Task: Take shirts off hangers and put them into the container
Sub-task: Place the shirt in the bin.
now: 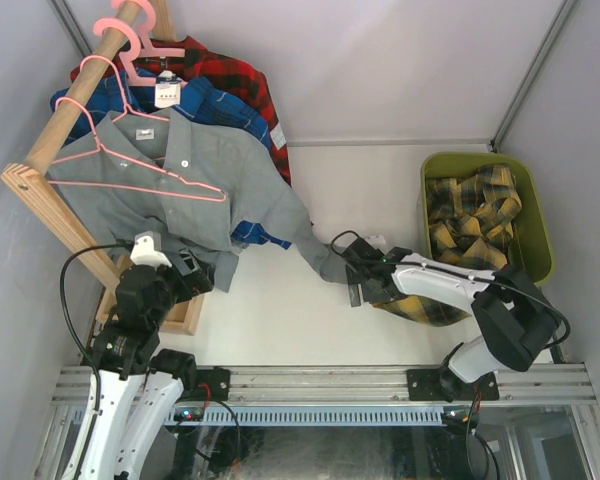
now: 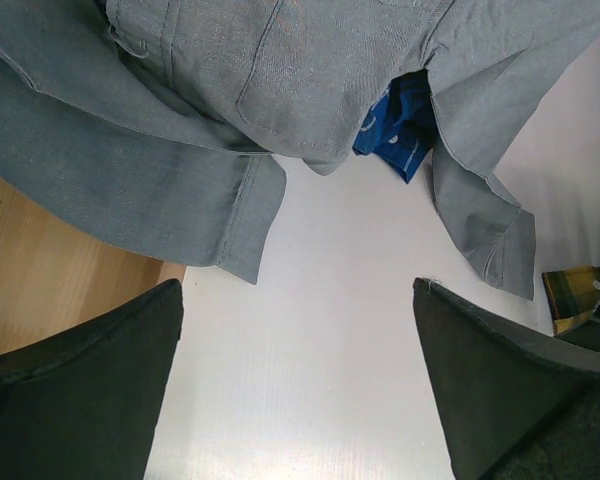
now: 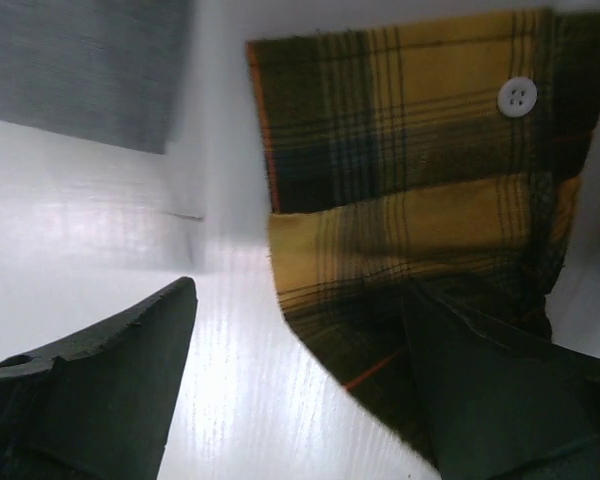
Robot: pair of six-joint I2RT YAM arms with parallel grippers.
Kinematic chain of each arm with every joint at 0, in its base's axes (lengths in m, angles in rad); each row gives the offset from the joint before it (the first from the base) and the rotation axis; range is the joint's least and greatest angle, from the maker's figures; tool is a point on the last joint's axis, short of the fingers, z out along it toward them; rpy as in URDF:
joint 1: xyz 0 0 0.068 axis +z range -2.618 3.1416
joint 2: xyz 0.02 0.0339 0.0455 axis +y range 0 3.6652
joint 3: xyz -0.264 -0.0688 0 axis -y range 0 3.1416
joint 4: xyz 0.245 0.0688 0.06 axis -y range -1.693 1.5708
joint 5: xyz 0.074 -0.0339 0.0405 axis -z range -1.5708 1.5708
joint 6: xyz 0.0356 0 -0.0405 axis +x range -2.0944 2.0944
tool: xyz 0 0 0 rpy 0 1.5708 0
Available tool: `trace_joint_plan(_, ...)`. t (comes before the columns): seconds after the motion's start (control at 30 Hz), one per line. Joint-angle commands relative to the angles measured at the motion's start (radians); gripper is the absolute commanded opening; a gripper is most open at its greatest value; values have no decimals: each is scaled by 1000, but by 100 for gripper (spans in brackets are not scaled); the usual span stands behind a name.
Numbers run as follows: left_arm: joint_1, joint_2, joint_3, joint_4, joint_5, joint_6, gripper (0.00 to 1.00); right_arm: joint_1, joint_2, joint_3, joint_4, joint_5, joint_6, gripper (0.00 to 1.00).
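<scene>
Hem of grey shirt (image 2: 230, 100) hangs above the released left gripper (image 2: 298, 290); right gripper (image 3: 300, 290), jaws apart, straddles the yellow plaid cuff (image 3: 410, 200) edge.

**White shells, black joints**

The left arm (image 1: 115, 405), lower left, and right arm (image 1: 445, 278), lower right, wear white shells between black joint housings. Thin black cables (image 1: 63, 300) loop off both. The left hand (image 2: 298, 290) and right hand (image 3: 295, 290) carry matte black wedge fingers (image 2: 80, 390).
</scene>
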Motion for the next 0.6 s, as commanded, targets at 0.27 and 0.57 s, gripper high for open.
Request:
trace_joint_plan(0.27,8,6,-22,46,4,20,100,-104,143,-68,159,-106,-35,43)
trace_joint_plan(0.57,8,4,-23,42,-8,18,100,-37,-12,-85,142,11,-22,0)
